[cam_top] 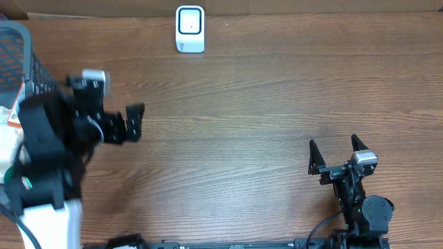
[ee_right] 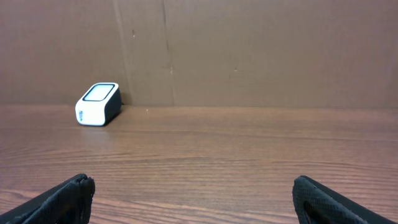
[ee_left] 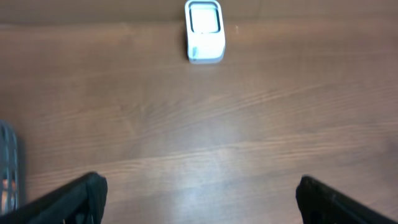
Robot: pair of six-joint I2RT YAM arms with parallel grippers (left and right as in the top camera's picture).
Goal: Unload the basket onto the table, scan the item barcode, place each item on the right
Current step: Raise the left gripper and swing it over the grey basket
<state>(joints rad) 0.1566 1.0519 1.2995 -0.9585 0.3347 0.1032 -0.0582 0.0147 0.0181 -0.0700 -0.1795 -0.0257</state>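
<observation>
The white scanner stands at the far edge of the counter. The left gripper and right gripper show jaws wide, holding nothing.

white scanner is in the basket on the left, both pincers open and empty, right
No: the white scanner is not in the basket; the overhead view shows it on the table at the far edge. The left pincer and right pincer are open and empty.
</observation>
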